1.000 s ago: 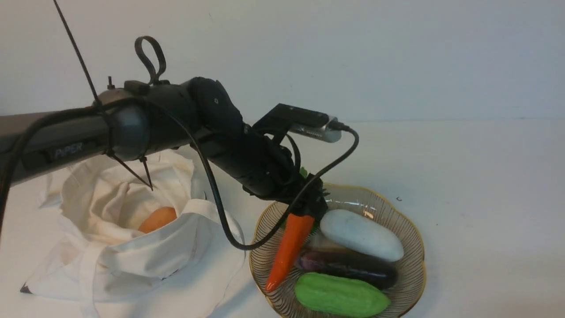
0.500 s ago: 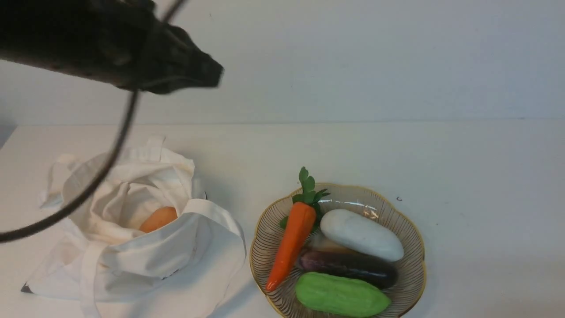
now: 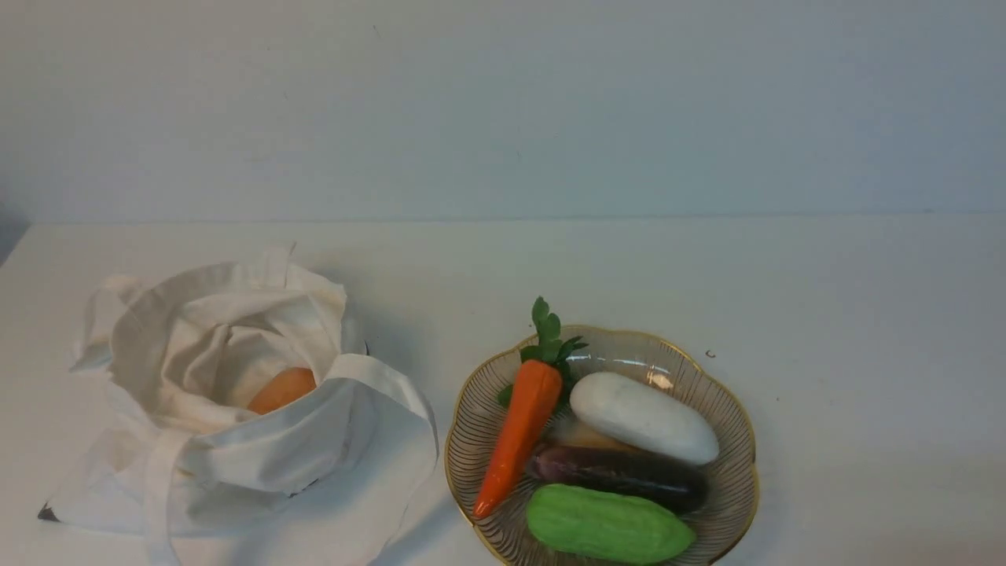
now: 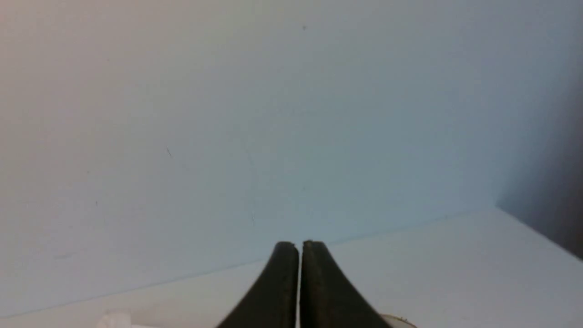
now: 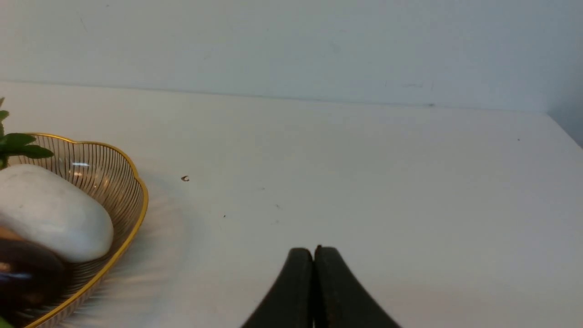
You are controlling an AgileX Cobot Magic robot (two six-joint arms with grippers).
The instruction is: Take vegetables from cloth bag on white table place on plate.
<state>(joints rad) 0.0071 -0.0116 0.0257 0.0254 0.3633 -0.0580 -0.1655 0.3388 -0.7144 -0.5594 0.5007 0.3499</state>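
My left gripper (image 4: 300, 245), pressed together and empty, should spread wide above the bagged orange piece (image 3: 281, 390), nine o'clock of the plate (image 3: 464, 440).

Cloth bag (image 3: 259, 460) left of plate (image 3: 729, 415)

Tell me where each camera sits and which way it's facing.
Front: between the arms, looking forward and down at the cloth bag and plate; no arm shows.
Left wrist: on the left wrist, facing the wall; shut left gripper shows.
Right wrist: on the right wrist, low over the white table; shut right gripper shows.
Shared: front and right wrist both show the plate.
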